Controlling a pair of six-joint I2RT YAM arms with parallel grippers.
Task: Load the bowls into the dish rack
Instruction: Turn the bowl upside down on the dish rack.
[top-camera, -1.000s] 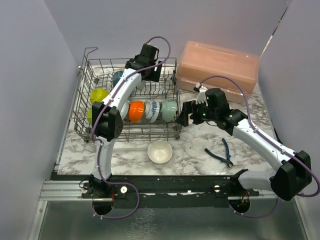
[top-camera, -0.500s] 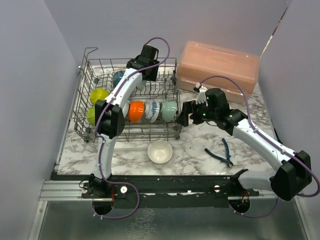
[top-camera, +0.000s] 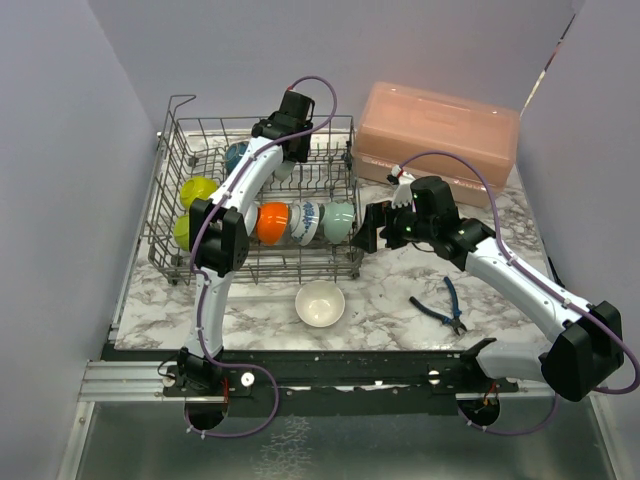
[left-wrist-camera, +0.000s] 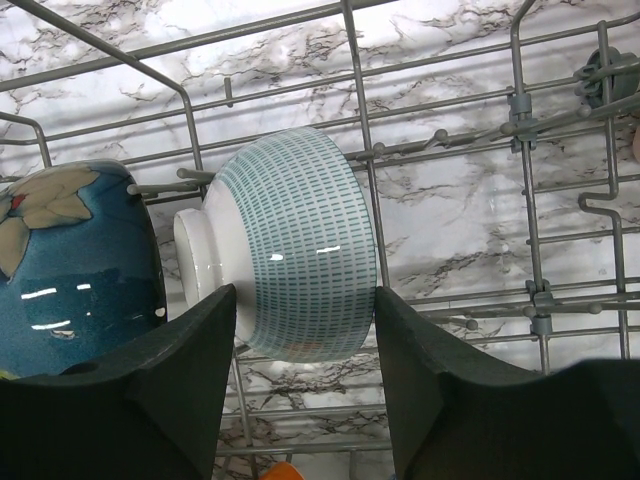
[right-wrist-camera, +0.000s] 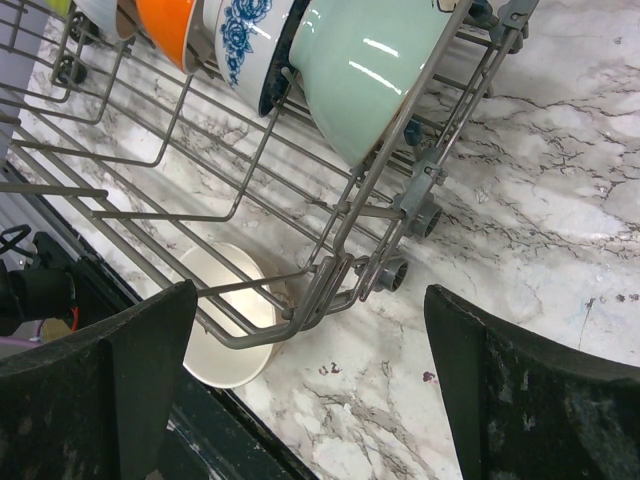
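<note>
— Where are the bowls?
— Most stand on edge in the rack (top-camera: 170, 215), left of centre in the top view: lime bowls (top-camera: 198, 190) at its left, then orange bowl (top-camera: 271, 221), flowered bowl (top-camera: 306, 221) and teal bowl (top-camera: 339, 220) along its lower row. A white bowl (top-camera: 320, 303) sits on the worktop (top-camera: 400, 290) just below.
— And the hands?
— Left hand (left-wrist-camera: 305, 295), at the rack's upper edge, is clamped on a dashed bowl (left-wrist-camera: 295, 230) beside a blue bowl (left-wrist-camera: 70, 270). Right hand (right-wrist-camera: 308, 295), just right of the rack, has its fingers wide apart.
</note>
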